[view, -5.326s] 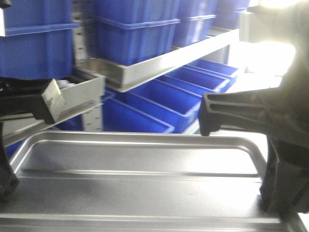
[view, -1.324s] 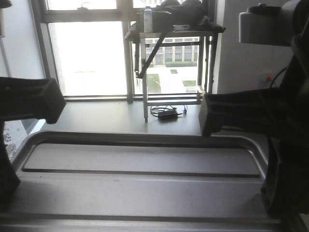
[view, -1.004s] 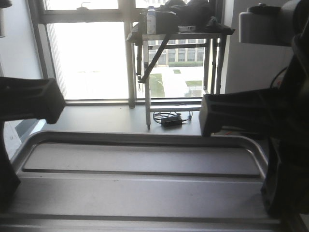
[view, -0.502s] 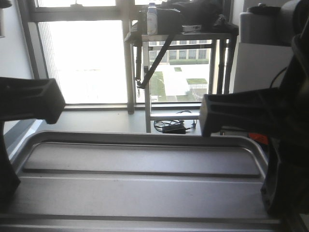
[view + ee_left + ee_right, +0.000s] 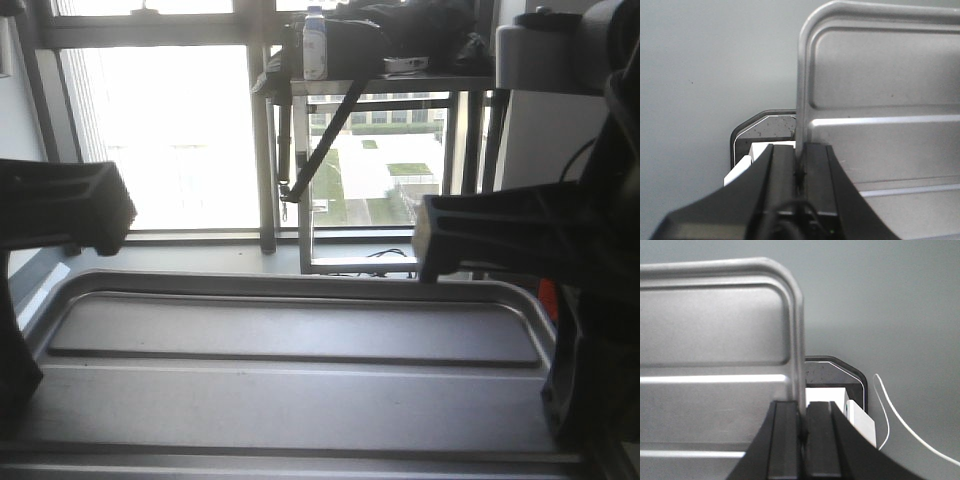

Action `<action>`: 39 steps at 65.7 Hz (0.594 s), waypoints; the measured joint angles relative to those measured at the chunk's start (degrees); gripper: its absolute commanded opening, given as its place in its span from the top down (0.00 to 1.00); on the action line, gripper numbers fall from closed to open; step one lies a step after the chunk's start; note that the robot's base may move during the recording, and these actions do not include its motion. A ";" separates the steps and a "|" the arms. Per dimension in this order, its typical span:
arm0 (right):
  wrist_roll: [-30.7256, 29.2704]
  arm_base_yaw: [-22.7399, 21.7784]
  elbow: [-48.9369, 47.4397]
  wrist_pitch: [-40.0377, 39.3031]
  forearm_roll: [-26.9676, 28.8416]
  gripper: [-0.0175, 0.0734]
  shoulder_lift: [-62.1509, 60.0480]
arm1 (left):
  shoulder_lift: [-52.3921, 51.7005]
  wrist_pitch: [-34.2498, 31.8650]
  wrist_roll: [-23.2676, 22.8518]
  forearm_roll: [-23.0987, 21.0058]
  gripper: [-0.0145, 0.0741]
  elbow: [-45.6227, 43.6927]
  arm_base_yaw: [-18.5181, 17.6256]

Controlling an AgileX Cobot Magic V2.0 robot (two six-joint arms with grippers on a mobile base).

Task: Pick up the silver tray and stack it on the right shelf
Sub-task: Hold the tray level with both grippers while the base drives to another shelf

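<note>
The silver tray fills the lower half of the front view, held level above the floor, with its two long ribs running across it. My left gripper is shut on the tray's left rim, one finger on each side of the rim. My right gripper is shut the same way on the right rim of the tray. The black arm bodies flank the tray at left and right. The right shelf is out of view.
Ahead stand a bright window and a steel-legged table carrying a bottle and dark bags. Grey floor lies below the tray, along with a dark corner of the base. A white cable trails on the floor at right.
Five seconds ago blue bins on racks were ahead; now the window and table are. Over the last second that table grew. Both grips on the tray are unchanged.
</note>
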 measured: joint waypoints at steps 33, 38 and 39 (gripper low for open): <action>0.00 0.00 0.00 0.35 -0.09 0.74 -0.22 | 0.00 -0.43 0.00 0.00 0.94 0.00 -0.09; 0.00 0.00 0.00 0.35 -0.09 0.74 -0.22 | 0.00 -0.43 0.00 0.00 0.94 0.00 -0.09; 0.00 0.00 0.00 0.35 -0.09 0.74 -0.22 | 0.00 -0.43 0.00 0.00 0.94 0.00 -0.09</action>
